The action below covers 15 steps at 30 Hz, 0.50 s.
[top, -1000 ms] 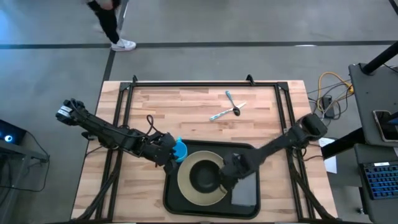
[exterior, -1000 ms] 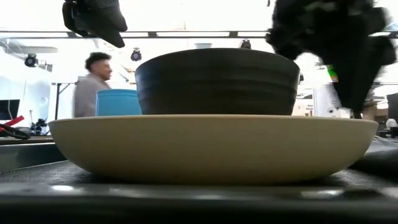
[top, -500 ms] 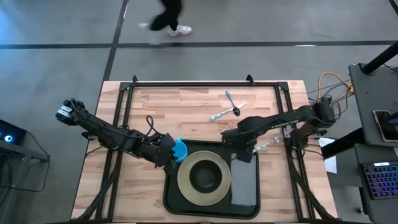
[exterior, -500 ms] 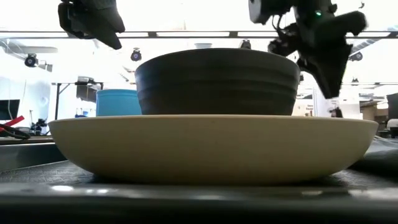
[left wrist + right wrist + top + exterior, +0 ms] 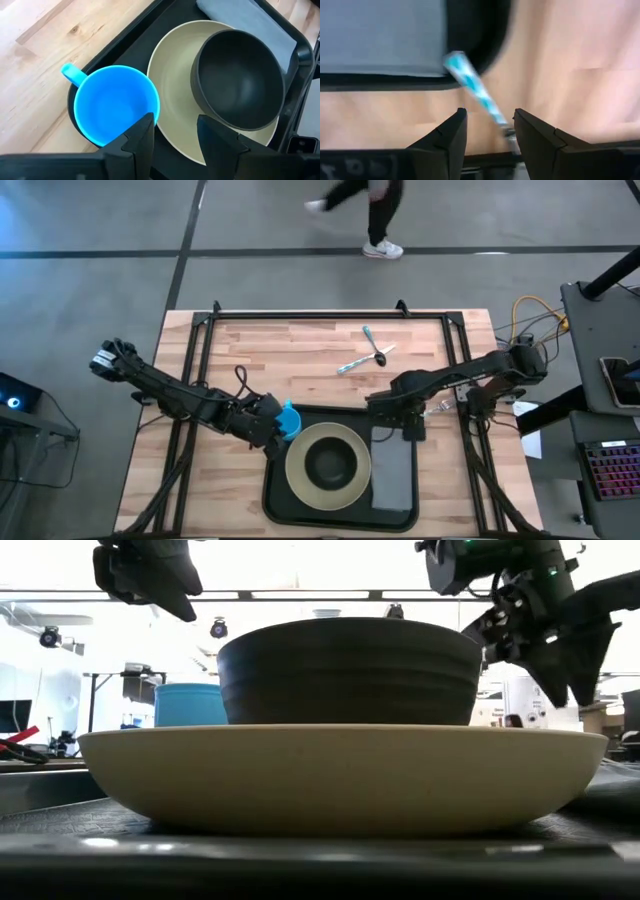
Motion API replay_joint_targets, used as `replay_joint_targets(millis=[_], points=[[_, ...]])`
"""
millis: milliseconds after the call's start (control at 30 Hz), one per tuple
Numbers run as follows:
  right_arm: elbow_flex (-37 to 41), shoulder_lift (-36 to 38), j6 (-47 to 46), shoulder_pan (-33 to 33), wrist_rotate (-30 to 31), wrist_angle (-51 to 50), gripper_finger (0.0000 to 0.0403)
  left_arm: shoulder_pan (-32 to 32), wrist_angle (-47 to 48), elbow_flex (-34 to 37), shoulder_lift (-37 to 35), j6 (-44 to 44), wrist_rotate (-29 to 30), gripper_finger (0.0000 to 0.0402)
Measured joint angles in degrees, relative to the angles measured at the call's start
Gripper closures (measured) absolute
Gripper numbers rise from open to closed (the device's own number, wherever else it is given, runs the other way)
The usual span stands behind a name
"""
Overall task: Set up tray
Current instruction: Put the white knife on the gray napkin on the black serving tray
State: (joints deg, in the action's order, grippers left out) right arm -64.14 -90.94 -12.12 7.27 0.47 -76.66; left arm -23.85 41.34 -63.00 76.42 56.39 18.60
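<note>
- Lying at the bench's (image 5: 250, 345) near edge, the tray (image 5: 278, 498) runs its long axis left to right.
- Left gripper (image 5: 275, 425) hovers, fingers open, by the cup (image 5: 289, 419) on the tray's far-left corner.
- Right gripper (image 5: 412, 423), fingers open, hangs over the tray's far-right rim.
- A person (image 5: 368, 205) crosses the floor beyond.

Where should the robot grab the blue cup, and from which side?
Pinch the blue cup by its wall from straight above, one finger inside and one outside, on the side near its little handle. The cup stands upright with its mouth open, and the beige plate crowds its other side. The left gripper hangs open just over it.
</note>
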Motion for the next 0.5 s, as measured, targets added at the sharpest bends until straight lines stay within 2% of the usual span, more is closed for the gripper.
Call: replay_joint_targets(millis=[133, 233, 367, 500], points=[[1.1, 3.2, 1.1, 0.0, 5.2, -0.1, 0.0255, 0.1, 0.0, 0.0, 0.0, 0.2, 0.9, 0.0271], [1.6, 5.0, -8.7, -2.2, 3.4, 0.0, 0.0261, 0.3, 0.0, 0.0, 0.0, 0.7, 1.0, 0.0271], [1.5, 6.0, -24.9, -8.2, -1.1, 3.4, 0.0271, 0.9, 0.0, 0.0, 0.0, 1.1, 1.2, 0.0271], [-0.5, 6.3, -30.5, -14.1, 2.4, 10.2, 0.0280, 2.0, 0.0, 0.0, 0.0, 1.1, 1.5, 0.0271]])
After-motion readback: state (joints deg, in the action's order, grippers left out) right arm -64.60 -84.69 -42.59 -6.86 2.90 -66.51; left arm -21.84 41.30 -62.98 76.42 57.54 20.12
